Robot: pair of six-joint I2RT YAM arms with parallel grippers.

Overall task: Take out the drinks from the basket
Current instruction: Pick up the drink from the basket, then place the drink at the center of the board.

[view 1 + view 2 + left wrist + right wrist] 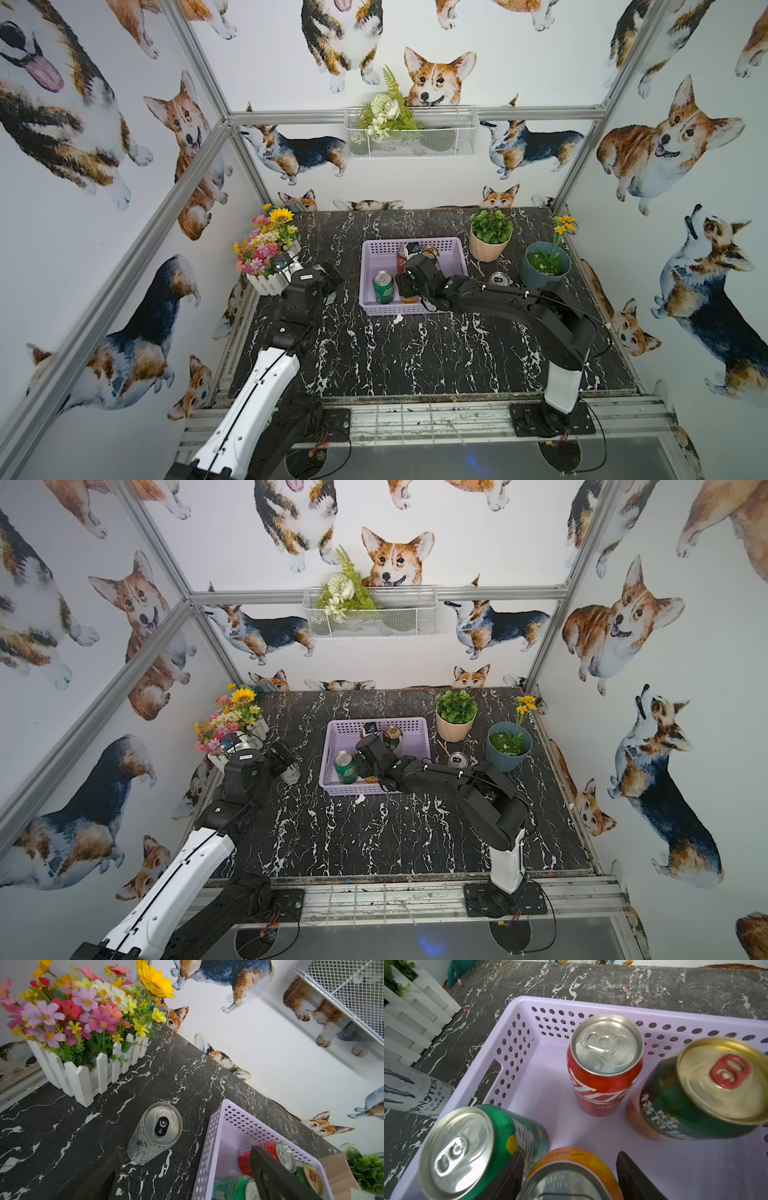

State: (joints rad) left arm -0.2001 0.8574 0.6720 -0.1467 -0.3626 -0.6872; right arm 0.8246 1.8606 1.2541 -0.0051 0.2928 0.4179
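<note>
Orange can (571, 1159): lower centre of the right wrist view, standing in the lilac basket (517, 1047) just beside the green can (463, 1151).
Right end effector (570, 1155): clamped on the orange can, a finger against each side.
Red can (606, 1064), dark-green-and-gold can (695, 1095): in the basket, higher in that frame.
Silver-grey Monster can (153, 1132): on the tabletop (395, 353), left of the basket.
Second silver can (499, 278): right of the basket.
Left end effector (182, 1176): fingers wide apart, empty.

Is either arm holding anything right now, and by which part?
The right tool grips the orange can by its upper sides; the can stands inside the basket. The left tool is open and holds nothing.
</note>
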